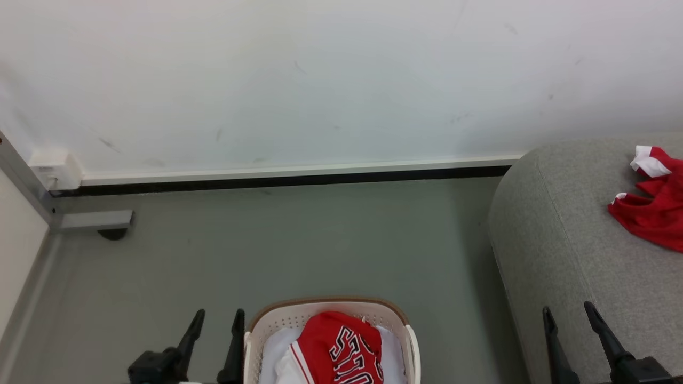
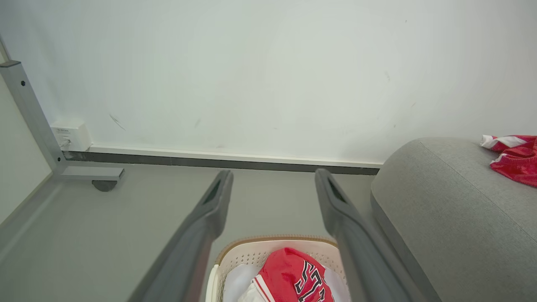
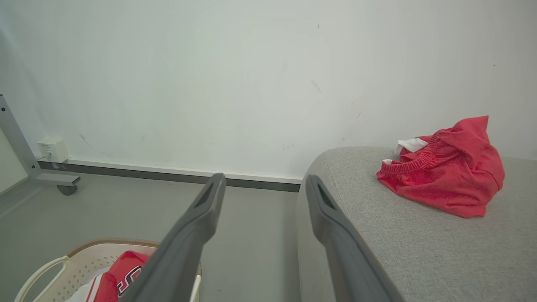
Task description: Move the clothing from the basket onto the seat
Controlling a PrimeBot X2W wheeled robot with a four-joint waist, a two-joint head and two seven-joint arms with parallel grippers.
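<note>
The red jersey (image 1: 341, 346) with white striped trim lies heaped at the top of the basket (image 1: 283, 322), on a white cloth (image 1: 275, 349) that lines it. Another red garment (image 1: 651, 213) with white trim already lies crumpled on the sofa (image 1: 560, 240), a little way in from its rounded end. So the task looks partly done, and the step in hand appears to be a fresh reach for the jersey. The basket stands on the grey floor (image 1: 320, 240) near the sofa's end, between the two arms. The left claw (image 1: 220, 314) hangs just beside the basket's left rim, fingers spread and empty. The right claw (image 1: 566, 309) hangs over the sofa's near edge, also wide and holding nothing. The next move probably calls for one claw to come in over the basket, drop onto the raised fold of the jersey and pinch only that cloth, leaving the white liner behind, then lift it clear of the rim before swinging to the sofa. The jersey carries large black letters outlined in white; they are creased, partly cut off and upside down, so the word cannot be read whole. No brand is legible. A small white box (image 1: 53, 165) on the wall by a metal frame leg (image 1: 90, 220) bears a label too small to read.
</note>
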